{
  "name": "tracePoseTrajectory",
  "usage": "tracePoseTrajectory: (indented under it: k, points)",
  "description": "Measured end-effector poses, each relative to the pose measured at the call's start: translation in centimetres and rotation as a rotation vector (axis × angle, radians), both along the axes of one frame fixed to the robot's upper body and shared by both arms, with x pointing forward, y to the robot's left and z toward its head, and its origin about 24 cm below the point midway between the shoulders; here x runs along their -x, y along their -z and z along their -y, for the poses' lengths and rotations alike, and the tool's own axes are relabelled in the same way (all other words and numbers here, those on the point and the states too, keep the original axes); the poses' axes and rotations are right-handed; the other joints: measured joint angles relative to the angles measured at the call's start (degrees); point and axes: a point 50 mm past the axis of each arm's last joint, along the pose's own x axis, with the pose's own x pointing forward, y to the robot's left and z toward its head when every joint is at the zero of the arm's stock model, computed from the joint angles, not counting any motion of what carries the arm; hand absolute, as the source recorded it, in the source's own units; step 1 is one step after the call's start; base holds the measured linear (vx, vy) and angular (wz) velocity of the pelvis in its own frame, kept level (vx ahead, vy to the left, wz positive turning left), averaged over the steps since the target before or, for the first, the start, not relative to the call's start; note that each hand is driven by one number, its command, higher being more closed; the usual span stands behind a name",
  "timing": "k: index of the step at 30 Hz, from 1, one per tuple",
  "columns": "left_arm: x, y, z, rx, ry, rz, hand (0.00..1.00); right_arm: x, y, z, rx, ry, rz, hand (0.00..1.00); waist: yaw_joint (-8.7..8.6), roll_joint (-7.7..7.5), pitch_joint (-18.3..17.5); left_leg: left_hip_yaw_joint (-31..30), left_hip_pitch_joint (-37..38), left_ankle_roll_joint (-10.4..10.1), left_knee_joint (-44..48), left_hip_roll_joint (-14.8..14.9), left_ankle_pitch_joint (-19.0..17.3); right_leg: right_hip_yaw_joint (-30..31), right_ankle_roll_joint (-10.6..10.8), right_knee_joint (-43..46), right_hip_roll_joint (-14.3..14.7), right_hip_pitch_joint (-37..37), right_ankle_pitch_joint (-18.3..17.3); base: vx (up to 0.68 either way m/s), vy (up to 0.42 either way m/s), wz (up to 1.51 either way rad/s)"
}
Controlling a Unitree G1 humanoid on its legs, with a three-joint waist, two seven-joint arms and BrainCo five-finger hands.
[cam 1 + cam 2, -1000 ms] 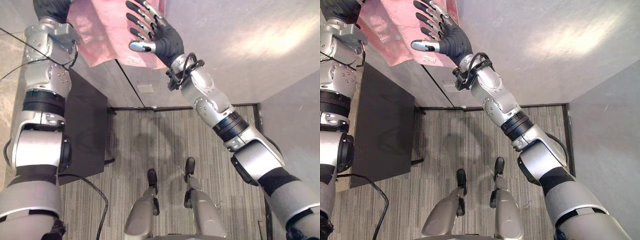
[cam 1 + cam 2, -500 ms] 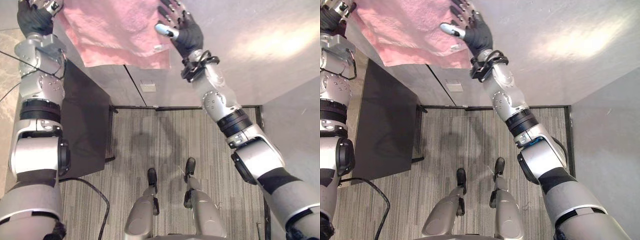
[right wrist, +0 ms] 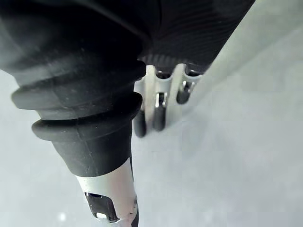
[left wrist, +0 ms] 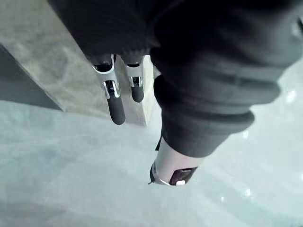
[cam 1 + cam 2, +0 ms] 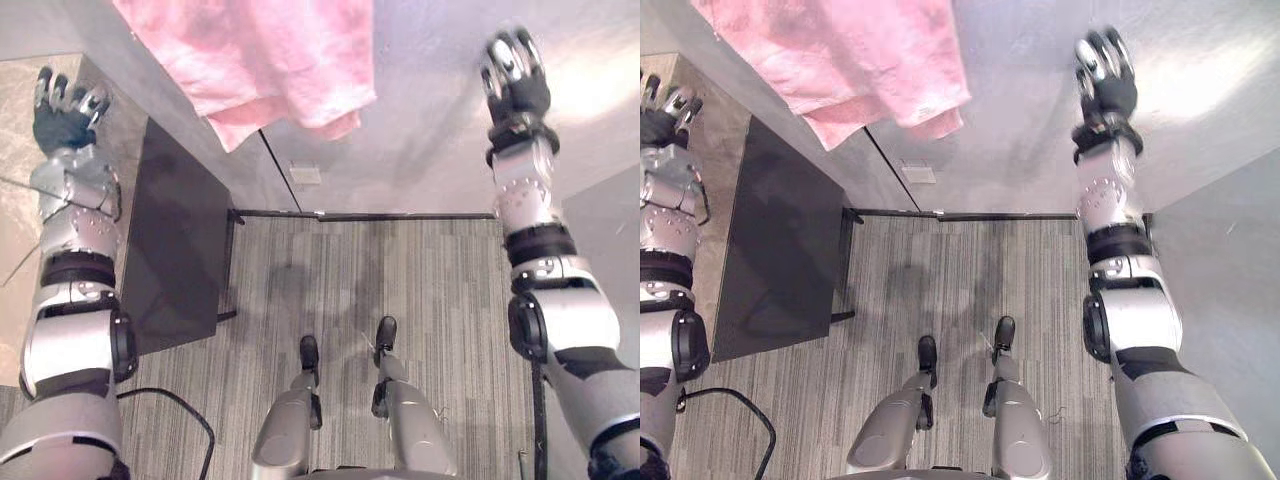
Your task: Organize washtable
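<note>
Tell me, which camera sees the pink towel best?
The left eye view: the pink towel sits near its top middle, with the lower edge and drooping corner plain. The right eye view shows the same towel, further left. The wrist views face a grey surface.

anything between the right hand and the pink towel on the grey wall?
Nothing. In the left eye view, the stretch of grey wall between the pink towel and the right hand is bare.

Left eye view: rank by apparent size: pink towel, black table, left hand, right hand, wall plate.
1. pink towel, though cut off at the frame's top
2. black table
3. left hand and right hand: look alike, no ranking
4. wall plate
</note>
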Motion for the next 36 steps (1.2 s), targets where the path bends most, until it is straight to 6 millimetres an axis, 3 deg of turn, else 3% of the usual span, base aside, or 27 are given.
tracePoseTrajectory:
  k: [1,3,4,6,7,9,10,12,14,15,18,23,26,30,33,36]
  points:
    - [0.5,0.8,-0.7,0.024,-0.023,-0.009,0.0,0.7,2.6,1.4,-0.043,0.043,-0.062,0.0,0.01,-0.09,0.1,0.2,0.4,0.0,0.0,0.0,0.0,0.4,-0.1,0.0,0.1,0.2,0.0,0.03,0.035,-0.09]
    - [1.2,1.9,-1.4,0.04,-0.043,-0.022,0.0,1.8,6.1,3.0,-0.106,0.097,-0.132,0.0,-0.19,-0.17,0.1,0.4,1.2,0.0,-0.1,0.0,-0.1,0.6,-0.6,0.0,0.1,0.9,-0.7,0.03,0.034,-0.08]
    - [1.9,2.6,-2.1,0.062,-0.068,-0.024,0.0,3.3,9.3,4.1,-0.163,0.146,-0.196,0.0,-0.42,-0.31,0.2,0.6,2.1,-0.1,-0.3,0.1,-0.2,0.9,-0.5,0.0,0.2,1.7,-1.5,0.03,0.018,-0.08]
    - [3.3,3.9,-3.4,0.096,-0.113,-0.025,0.0,5.2,12.7,4.9,-0.205,0.188,-0.264,0.0,-1.39,-0.32,0.2,0.9,2.8,-0.3,-0.5,0.4,-0.3,1.0,-0.5,0.0,0.5,2.3,-2.2,0.02,0.003,-0.07]
    - [3.7,4.3,-3.7,0.095,-0.124,-0.028,0.0,6.0,13.6,5.1,-0.22,0.203,-0.278,0.0,-1.67,-0.34,0.2,1.1,3.1,-0.4,-0.6,0.5,-0.4,1.1,-0.3,0.0,0.6,2.4,-2.7,0.03,-0.006,-0.15]
    - [5.5,5.6,-4.5,0.073,-0.167,-0.05,0.0,9.3,17.0,6.1,-0.266,0.278,-0.331,0.0,-1.73,-0.65,0.0,2.3,4.4,-1.0,-1.2,1.1,-0.8,2.1,-0.3,0.0,1.4,2.9,-2.9,0.04,-0.01,-0.27]
    - [5.9,5.9,-4.7,0.065,-0.177,-0.06,0.0,10.2,17.7,6.5,-0.273,0.3,-0.343,0.0,-1.81,-0.67,0.0,2.4,4.9,-1.0,-1.5,1.2,-0.9,2.1,-0.3,0.0,1.6,3.1,-3.0,0.05,-0.006,-0.18]
    - [7.1,7.3,-4.4,0.014,-0.19,-0.102,0.0,14.1,20.0,8.5,-0.307,0.415,-0.378,0.0,-2.32,-0.65,-0.4,2.4,6.5,-1.4,-1.7,1.6,-1.1,1.9,-0.4,0.0,2.0,4.7,-3.6,0.05,0.012,-0.03]
    - [8.1,9.1,-4.0,0.002,-0.194,-0.145,0.0,16.5,21.2,9.4,-0.321,0.483,-0.4,0.0,-2.87,-0.78,-3.0,2.4,6.8,-1.5,-2.2,1.9,-1.3,1.8,0.1,0.0,2.2,4.8,-4.1,0.07,0.022,0.01]
    - [8.9,11.4,-3.2,0.006,-0.186,-0.204,0.0,18.7,22.1,10.1,-0.321,0.542,-0.418,0.0,-3.17,-0.94,-5.1,2.5,8.2,-1.5,-2.6,2.2,-1.3,1.6,-0.1,0.0,2.5,6.0,-4.5,0.13,0.041,-0.01]
    - [10.2,15.1,-1.1,0.049,-0.153,-0.266,0.0,22.4,23.6,10.5,-0.328,0.631,-0.459,0.0,-3.23,-1.26,-9.0,2.9,11.2,-1.5,-2.4,2.6,-2.8,1.6,0.1,0.0,2.8,9.1,-5.5,0.11,0.067,-0.04]
    - [13.4,21.6,4.2,0.201,-0.077,-0.382,0.0,26.1,26.4,8.6,-0.401,0.687,-0.556,0.0,-3.31,-1.02,-13.9,4.6,15.0,-0.9,-2.0,2.6,-5.4,2.2,0.5,0.0,2.7,13.0,-6.9,0.06,0.07,-0.1]
    - [15.4,24.4,7.7,0.281,-0.022,-0.447,0.0,28.0,27.8,7.0,-0.425,0.693,-0.625,0.0,-3.39,-0.55,-15.2,6.5,16.8,-0.5,-0.7,2.9,-6.8,2.2,0.5,0.0,2.5,15.3,-7.3,0.08,0.066,-0.03]
    - [19.5,28.8,12.7,0.403,0.049,-0.619,0.0,30.4,29.8,4.6,-0.426,0.661,-0.755,0.0,-3.85,1.21,-17.5,8.7,19.5,-0.4,1.8,3.4,-9.3,2.5,1.0,0.0,2.4,18.8,-8.5,0.06,0.066,-0.08]
    - [22.0,31.9,14.9,0.456,0.095,-0.784,0.0,31.4,31.6,2.8,-0.407,0.569,-0.882,0.0,-4.16,1.33,-17.9,11.8,21.6,-0.8,2.0,4.1,-9.8,2.6,1.7,0.0,2.4,20.6,-9.3,0.04,0.035,-0.08]
    - [24.5,34.3,15.5,0.543,0.071,-0.91,0.0,31.8,32.7,1.5,-0.378,0.49,-0.965,0.0,-4.36,1.06,-17.6,14.3,22.5,-1.0,2.0,4.5,-10.1,3.1,1.3,0.0,2.6,20.6,-9.8,-0.01,0.001,-0.23]
